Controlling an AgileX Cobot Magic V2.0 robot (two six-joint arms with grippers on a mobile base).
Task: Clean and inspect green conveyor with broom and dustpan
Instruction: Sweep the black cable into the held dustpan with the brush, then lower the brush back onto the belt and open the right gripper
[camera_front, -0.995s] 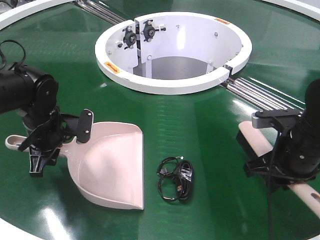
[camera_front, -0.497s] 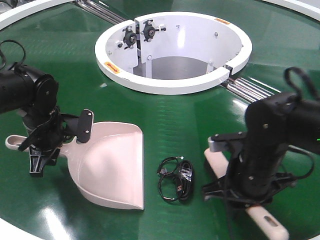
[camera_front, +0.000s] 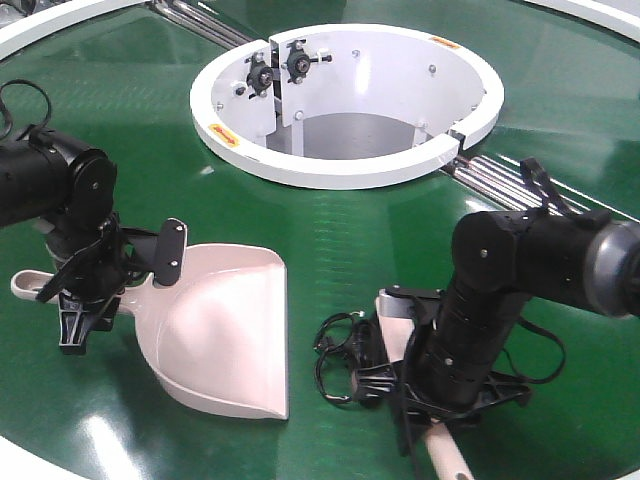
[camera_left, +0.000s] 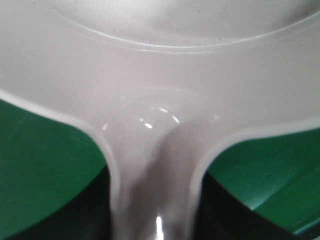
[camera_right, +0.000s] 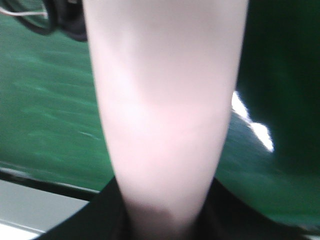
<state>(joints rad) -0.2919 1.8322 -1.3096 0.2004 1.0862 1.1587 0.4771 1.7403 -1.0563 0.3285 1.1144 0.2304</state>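
The green conveyor (camera_front: 380, 240) fills the front view. On it at the left lies the pale dustpan (camera_front: 225, 330), mouth turned toward the right. My left gripper (camera_front: 90, 290) is shut on its handle (camera_left: 150, 190); dark jaws press both sides of it in the left wrist view. At the lower right my right gripper (camera_front: 440, 385) is shut on the broom (camera_front: 395, 312), whose head touches a black coiled cable (camera_front: 345, 360) just right of the dustpan. The broom (camera_right: 160, 100) fills the right wrist view, and its bristles are hidden.
A white ring-shaped opening wall (camera_front: 340, 170) stands at the centre back. Steel rollers (camera_front: 510, 185) run out from it to the right. The belt's white rim (camera_front: 40, 30) curves at the far left, and the near edge (camera_right: 30, 210) lies close under the right wrist.
My right arm has swept the broom leftward across the belt, from the right edge up against the black cable. The left arm and the dustpan have not moved.
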